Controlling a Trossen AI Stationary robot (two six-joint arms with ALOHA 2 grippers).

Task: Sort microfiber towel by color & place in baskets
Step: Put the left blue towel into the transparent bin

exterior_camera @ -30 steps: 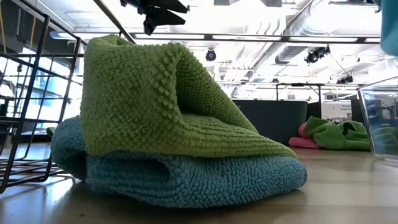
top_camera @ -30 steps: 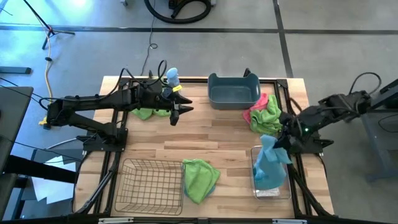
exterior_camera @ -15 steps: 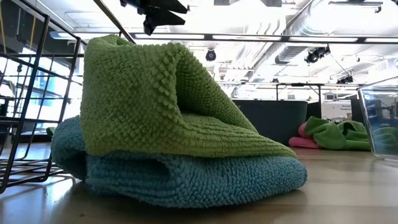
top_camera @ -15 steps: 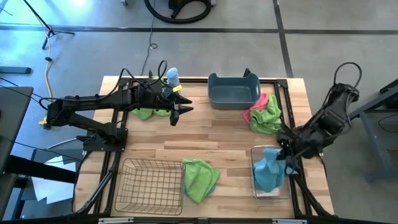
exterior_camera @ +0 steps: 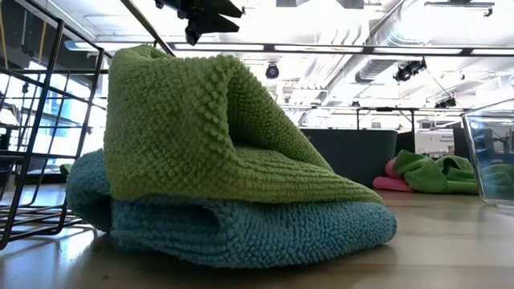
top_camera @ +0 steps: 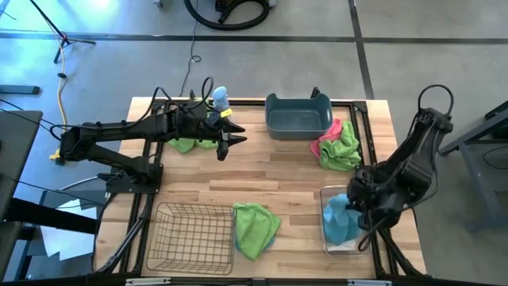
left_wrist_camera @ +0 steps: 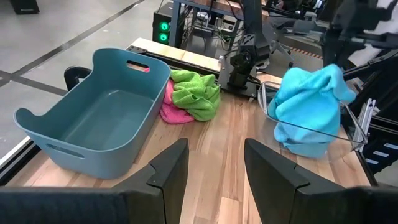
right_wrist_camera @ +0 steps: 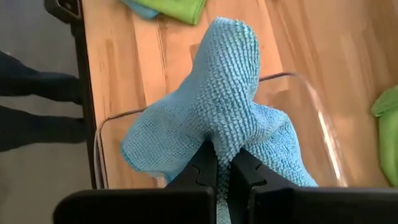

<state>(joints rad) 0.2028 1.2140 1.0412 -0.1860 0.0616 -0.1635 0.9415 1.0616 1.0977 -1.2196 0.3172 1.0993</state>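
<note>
Right end effector [right_wrist_camera: 224, 163] pinching blue towel [right_wrist_camera: 217, 124] inside clear bin [top_camera: 327, 238], left end effector [left_wrist_camera: 214, 165] spread above worktop [top_camera: 270, 175]

Wooden slatted table [top_camera: 294, 171] seen from above. Along the far edge stand a small spray bottle [top_camera: 220, 98], a green towel [top_camera: 188, 144] and the blue-grey tub [top_camera: 298, 115]; just beside the tub lies a pink-and-green towel heap [top_camera: 336, 144]. On the near edge sit the wire-mesh basket [top_camera: 190, 236], a green towel folded over a blue one [top_camera: 255, 227], and the clear bin [top_camera: 344, 229].
</note>
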